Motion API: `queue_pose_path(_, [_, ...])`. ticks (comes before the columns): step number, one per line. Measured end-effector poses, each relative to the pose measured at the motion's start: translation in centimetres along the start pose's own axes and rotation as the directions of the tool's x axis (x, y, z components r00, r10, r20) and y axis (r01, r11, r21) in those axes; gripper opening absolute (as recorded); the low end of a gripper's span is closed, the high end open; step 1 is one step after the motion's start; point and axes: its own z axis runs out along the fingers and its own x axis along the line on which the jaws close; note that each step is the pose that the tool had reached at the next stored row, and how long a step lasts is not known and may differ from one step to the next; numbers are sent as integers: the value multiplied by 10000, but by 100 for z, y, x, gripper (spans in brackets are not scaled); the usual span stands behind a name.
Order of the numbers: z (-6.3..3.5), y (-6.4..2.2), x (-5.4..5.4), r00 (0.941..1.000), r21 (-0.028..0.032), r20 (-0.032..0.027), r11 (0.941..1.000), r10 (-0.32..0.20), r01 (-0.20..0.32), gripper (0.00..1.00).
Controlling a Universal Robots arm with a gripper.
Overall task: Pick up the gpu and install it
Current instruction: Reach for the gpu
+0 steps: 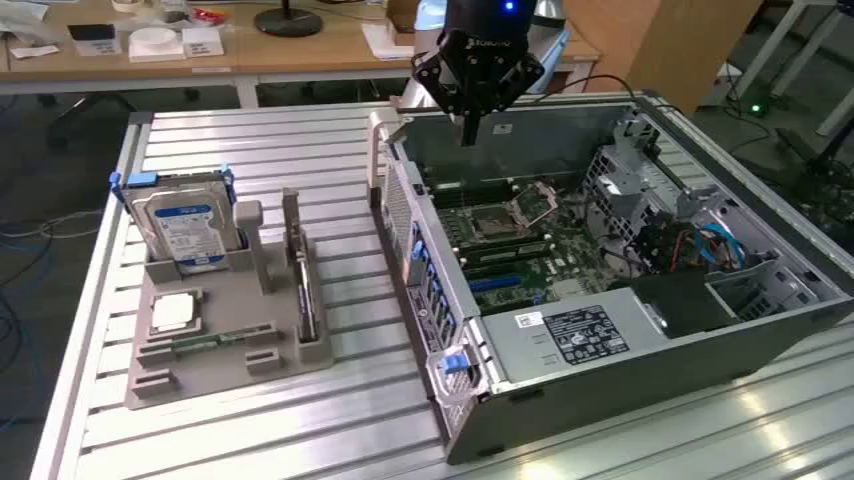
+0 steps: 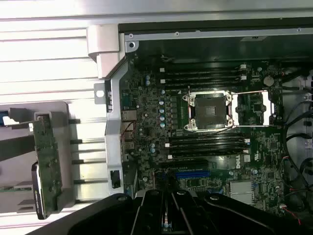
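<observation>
The gpu (image 1: 306,285) is a thin dark card standing on edge in a slot of the grey holder (image 1: 200,375) on the exterior view's left. In the wrist view the gpu (image 2: 46,161) shows edge-on with its green board. My gripper (image 1: 467,135) hangs above the far end of the open computer case (image 1: 601,360), well apart from the card. Its fingers point down, shut together with nothing between them. In the wrist view the gripper (image 2: 168,213) sits over the motherboard (image 2: 205,147), close to the blue slot (image 2: 192,174).
A blue-labelled hard drive (image 1: 187,225) stands upright at the holder's far end, and a square silver CPU chip (image 1: 174,312) lies flat on it. The empty CPU socket (image 2: 211,111) lies between RAM slots. Cables (image 1: 694,245) crowd the case's right side. A ribbed metal table (image 1: 267,140) carries everything.
</observation>
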Motion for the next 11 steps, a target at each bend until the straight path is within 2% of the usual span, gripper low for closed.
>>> queue_pose_path(5, [1,0,7,10000,-2,2,10000,2,-2,15])
queue_pose_path(11, [-2,-6,89,10000,-1,1,10000,1,-1,15])
